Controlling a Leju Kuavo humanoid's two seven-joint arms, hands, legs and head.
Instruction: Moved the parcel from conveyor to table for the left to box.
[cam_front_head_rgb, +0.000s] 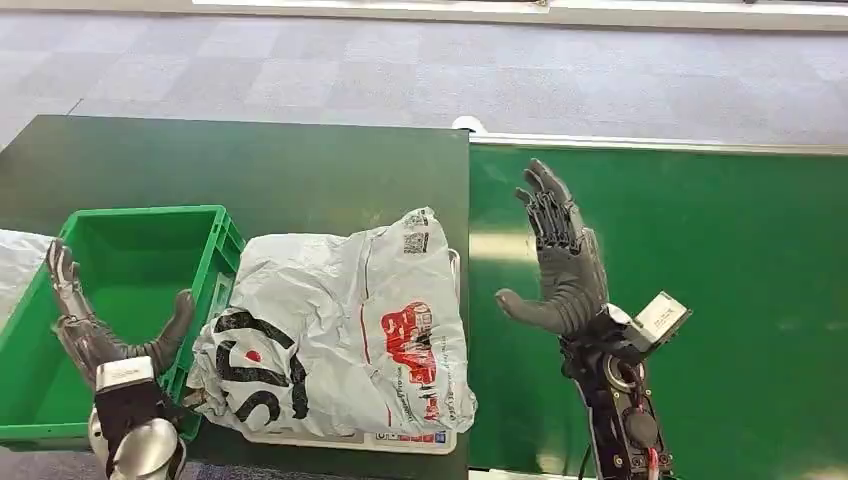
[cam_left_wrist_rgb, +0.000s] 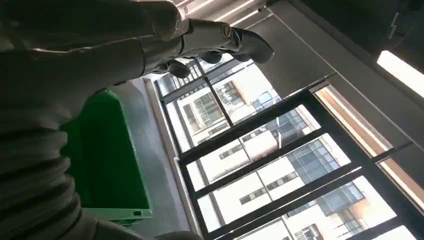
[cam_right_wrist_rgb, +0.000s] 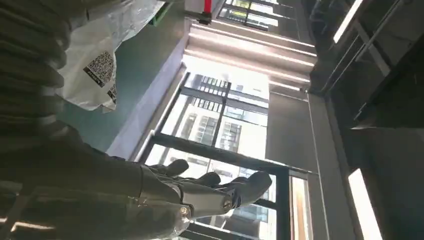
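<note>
Parcel, a grey plastic mailing bag with red and black print, lies flat on the dark table, its long edge right beside the green box and its far side reaching the seam where the green conveyor begins. It sits on what looks like a white tray or scale plate, visible only as a thin edge beneath it; cannot tell which. Right hand hangs over the conveyor, just beside the parcel, fingers spread and straight, holding nothing; judged to have finished its share, since the parcel is already off the belt. Left hand is over the box's open interior, on the side away from the conveyor, thumb and fingers apart, palm toward the parcel, empty. That posture seems chosen to reach the parcel across the box wall. Box interior appears empty. Parcel lies close to the box, presumably so the left hand needs only a short lift over the rim. Boxing step not yet done.
</note>
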